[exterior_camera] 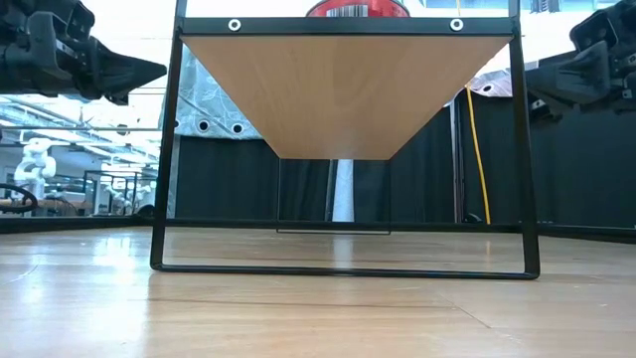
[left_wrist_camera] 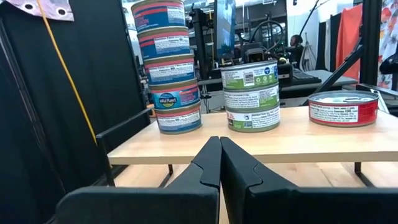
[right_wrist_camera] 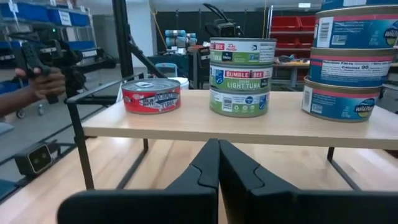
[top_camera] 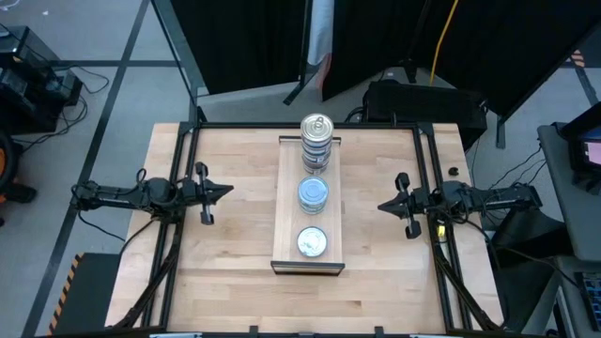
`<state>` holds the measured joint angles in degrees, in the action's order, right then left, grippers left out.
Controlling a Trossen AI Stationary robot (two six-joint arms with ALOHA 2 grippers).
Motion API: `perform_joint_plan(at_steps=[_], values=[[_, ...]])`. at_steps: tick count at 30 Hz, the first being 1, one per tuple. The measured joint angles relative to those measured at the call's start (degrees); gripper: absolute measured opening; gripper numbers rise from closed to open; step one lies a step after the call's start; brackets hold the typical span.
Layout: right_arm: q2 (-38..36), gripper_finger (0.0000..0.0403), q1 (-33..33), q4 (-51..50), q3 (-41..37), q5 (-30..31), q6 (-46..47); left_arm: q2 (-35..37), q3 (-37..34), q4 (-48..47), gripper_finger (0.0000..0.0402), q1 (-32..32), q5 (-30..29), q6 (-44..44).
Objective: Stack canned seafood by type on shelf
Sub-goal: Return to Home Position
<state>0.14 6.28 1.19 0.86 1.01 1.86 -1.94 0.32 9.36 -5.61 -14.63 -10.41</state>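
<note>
Shelf (top_camera: 285, 211) long axis front-to-back; tins (top_camera: 314, 194) upright, lined along it.

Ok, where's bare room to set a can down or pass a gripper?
Bare tabletop on both sides of the shelf: between it and the left gripper, and between it and the right gripper. The shelf is crowded: blue stack, green stack and red can leave only narrow gaps.
</note>
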Motion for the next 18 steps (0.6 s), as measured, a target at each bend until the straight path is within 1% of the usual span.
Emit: perform_joint_plan(at_steps=[6,11,13,18], values=[[0.02,0.0,0.0,-0.26,0.01,-1.4,-0.04,0.31,0.0,-0.26,0.0002,0.0,-0.59,0.01],[0.24,0.0,0.0,-0.24,0.02,-0.84,-1.08,0.35,-0.02,-5.64,0.0002,0.73,-1.14,2.31],[0.27,0.0,0.0,-0.24,0.02,-0.76,-1.37,0.32,-0.02,-5.94,0.0002,1.49,-1.19,3.22],[0.26,0.0,0.02,-0.08,0.02,0.33,-8.59,0.59,-0.02,-6.25,0.0002,3.47,0.32,2.38]])
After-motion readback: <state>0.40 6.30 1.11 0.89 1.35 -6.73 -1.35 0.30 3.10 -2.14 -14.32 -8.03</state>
